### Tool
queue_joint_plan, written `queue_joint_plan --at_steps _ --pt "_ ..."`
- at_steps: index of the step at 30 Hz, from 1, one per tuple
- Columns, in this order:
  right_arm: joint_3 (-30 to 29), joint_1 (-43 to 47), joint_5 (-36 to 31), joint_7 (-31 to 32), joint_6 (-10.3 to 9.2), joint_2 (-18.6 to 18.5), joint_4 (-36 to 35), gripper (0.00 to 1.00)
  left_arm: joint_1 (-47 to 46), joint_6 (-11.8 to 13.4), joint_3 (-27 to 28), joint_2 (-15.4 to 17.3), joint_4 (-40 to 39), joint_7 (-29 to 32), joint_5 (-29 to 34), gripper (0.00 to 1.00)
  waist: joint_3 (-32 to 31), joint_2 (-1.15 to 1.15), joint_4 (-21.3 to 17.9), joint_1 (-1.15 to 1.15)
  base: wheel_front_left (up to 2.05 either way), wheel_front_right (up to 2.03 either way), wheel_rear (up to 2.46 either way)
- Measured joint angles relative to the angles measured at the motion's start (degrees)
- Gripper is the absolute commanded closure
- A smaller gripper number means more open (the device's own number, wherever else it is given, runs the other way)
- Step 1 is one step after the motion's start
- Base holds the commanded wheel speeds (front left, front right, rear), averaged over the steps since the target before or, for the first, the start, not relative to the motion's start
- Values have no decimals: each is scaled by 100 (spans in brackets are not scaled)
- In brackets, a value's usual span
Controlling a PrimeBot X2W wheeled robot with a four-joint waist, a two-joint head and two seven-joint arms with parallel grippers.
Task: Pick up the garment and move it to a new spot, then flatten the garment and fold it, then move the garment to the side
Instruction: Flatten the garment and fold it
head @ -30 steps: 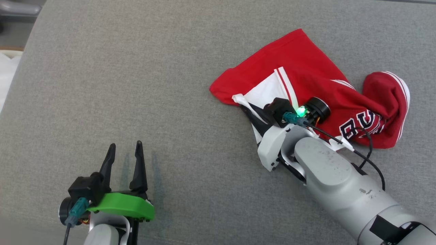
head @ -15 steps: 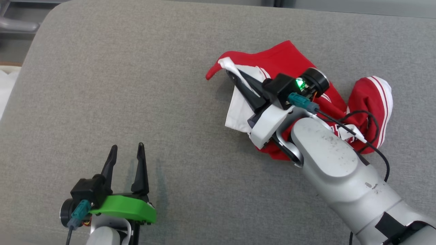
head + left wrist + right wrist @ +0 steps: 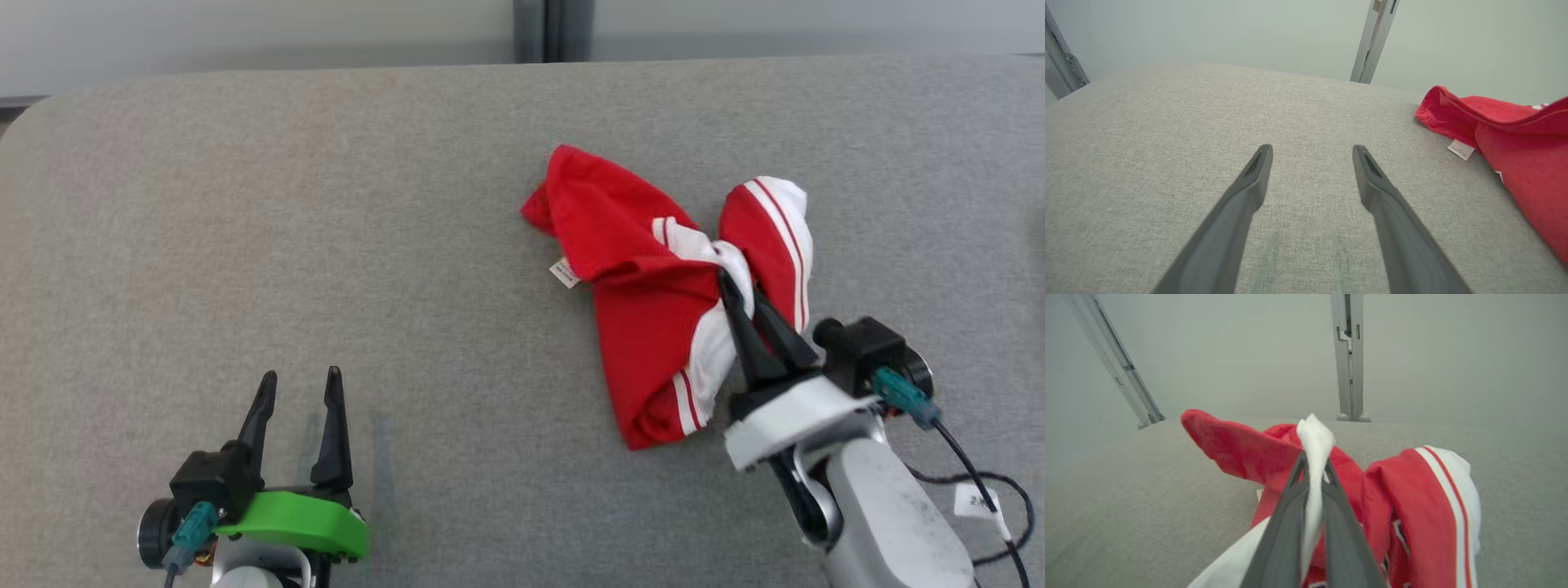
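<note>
The garment (image 3: 645, 327) is a red piece with white panels and stripes, bunched in a heap right of centre on the grey cushion. My right gripper (image 3: 731, 282) is shut on a white fold of it; in the right wrist view that white cloth (image 3: 1314, 457) is pinched between the two fingers, with the red garment (image 3: 1241, 445) draped behind. My left gripper (image 3: 298, 380) stands open at the lower left, well clear of the cloth, nothing between its fingers. In the left wrist view the left gripper (image 3: 1312, 151) points over bare cushion and the garment (image 3: 1515, 139) lies at the right.
The grey cushioned surface (image 3: 245, 229) stretches wide to the left and front. A small white label (image 3: 563, 273) sticks out at the garment's left edge. A pale wall and a metal post (image 3: 551, 28) stand behind the far edge. A black cable (image 3: 980, 482) trails by my right wrist.
The head camera has tilted up, bringing the far edge into view. My right gripper, still holding the white fold, has swung from left to right, and the garment is now bunched more tightly. The left arm moved a little.
</note>
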Motion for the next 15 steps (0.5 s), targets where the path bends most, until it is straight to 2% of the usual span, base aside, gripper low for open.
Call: queue_joint_plan --at_steps 3,9,11,15 --pt "-495 449 -178 0 0 -7 99 0 12 -22 -42 -1 -14 0 53 0 -74 0 -238 0 0 0 0" --pt "-965 692 -453 -1 0 -4 -5 0 9 -68 -209 -1 -4 0 113 0 -166 0 -667 0 0 0 0" --pt "-1002 695 -453 0 0 -4 -68 0 -3 -94 -367 0 40 0 90 0 -184 0 -777 0 0 0 0" --pt "-1000 689 -464 -1 0 -1 -154 0 -205 -152 -1048 -1 201 0 -26 0 -196 0 -938 0 0 0 0"
